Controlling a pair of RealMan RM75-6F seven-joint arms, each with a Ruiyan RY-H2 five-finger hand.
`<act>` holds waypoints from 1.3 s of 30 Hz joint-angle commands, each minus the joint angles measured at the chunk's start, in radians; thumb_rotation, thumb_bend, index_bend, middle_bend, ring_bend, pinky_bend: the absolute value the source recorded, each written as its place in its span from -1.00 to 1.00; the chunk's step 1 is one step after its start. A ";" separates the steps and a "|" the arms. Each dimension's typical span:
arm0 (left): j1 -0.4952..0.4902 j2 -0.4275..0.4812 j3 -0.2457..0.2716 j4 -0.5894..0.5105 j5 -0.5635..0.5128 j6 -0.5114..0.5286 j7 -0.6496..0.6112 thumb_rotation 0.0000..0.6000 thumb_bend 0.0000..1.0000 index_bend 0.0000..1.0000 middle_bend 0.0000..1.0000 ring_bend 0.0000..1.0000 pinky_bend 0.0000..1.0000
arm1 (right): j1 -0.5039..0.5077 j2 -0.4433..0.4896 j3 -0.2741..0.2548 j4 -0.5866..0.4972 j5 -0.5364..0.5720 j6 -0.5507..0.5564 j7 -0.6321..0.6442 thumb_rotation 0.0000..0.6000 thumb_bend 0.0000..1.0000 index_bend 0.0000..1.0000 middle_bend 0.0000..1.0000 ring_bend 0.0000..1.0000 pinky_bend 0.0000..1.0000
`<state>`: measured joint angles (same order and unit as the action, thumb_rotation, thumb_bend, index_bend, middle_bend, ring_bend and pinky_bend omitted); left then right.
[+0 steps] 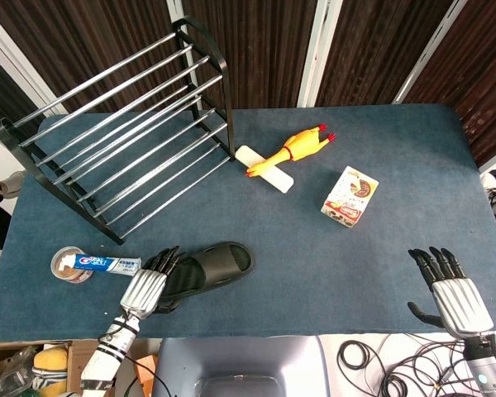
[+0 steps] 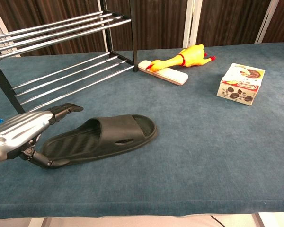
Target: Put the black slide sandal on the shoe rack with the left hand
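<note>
- The desk [image 1: 380, 273] is covered in blue cloth, with its near edge just behind both hands. Open cloth runs from the sandal up toward the rack, with only the toothpaste and tin off to the 9 o'clock side.
- The shoe rack [image 1: 124, 124] stands at the far left, at about 11 o'clock from the sandal. Its chrome bars run on a slant, and its lower tier looks bare.
- The black slide sandal [image 1: 211, 269] lies flat on the desk near the front edge. Its long axis runs from heel at 8 o'clock to toe at 2 o'clock in the head view.
- The left hand [image 1: 145, 289] is at the heel end and is by far the nearer hand. Its fingers [image 2: 61, 111] reach over the heel's far side and the thumb lies along the near rim. They look set around the heel, but I cannot tell whether they grip it firmly; the sole rests on the cloth.
- The right hand [image 1: 455, 289] is well apart at 3 o'clock, with fingers spread and holding nothing.
- A rubber chicken [image 1: 289, 150] on a white bar, a snack box [image 1: 350, 196], a toothpaste box [image 1: 103, 264] and a tin [image 1: 66, 266] sit clear of a straight path to the rack.
</note>
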<state>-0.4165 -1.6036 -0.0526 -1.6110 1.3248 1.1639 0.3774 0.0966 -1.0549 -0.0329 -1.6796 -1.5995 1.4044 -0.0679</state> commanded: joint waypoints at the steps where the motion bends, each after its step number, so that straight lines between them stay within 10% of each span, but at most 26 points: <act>1: 0.000 -0.003 0.000 0.005 -0.007 -0.003 -0.001 0.83 -0.54 -1.00 -1.00 -1.00 -0.67 | 0.000 0.000 0.000 0.000 0.001 -0.002 0.000 1.00 -0.66 -1.00 -0.80 -1.00 -1.00; 26: -0.027 -0.017 -0.031 0.055 -0.149 -0.084 -0.031 0.86 -0.54 -1.00 -1.00 -0.97 -0.52 | 0.000 0.005 0.002 -0.001 0.001 -0.001 0.006 1.00 -0.66 -1.00 -0.80 -1.00 -1.00; 31: -0.030 -0.009 -0.025 0.046 -0.160 -0.094 -0.034 0.90 -0.51 -0.97 -0.74 -0.61 -0.21 | 0.000 0.004 0.000 -0.002 0.000 -0.003 0.004 1.00 -0.66 -1.00 -0.80 -1.00 -1.00; 39: -0.035 -0.027 -0.024 0.070 -0.186 -0.089 -0.004 1.00 -0.43 -0.38 0.02 0.12 0.53 | 0.000 0.003 -0.001 -0.003 0.000 -0.003 0.002 1.00 -0.66 -1.00 -0.80 -1.00 -1.00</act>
<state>-0.4504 -1.6279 -0.0770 -1.5438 1.1433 1.0752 0.3699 0.0962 -1.0513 -0.0337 -1.6824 -1.5993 1.4010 -0.0661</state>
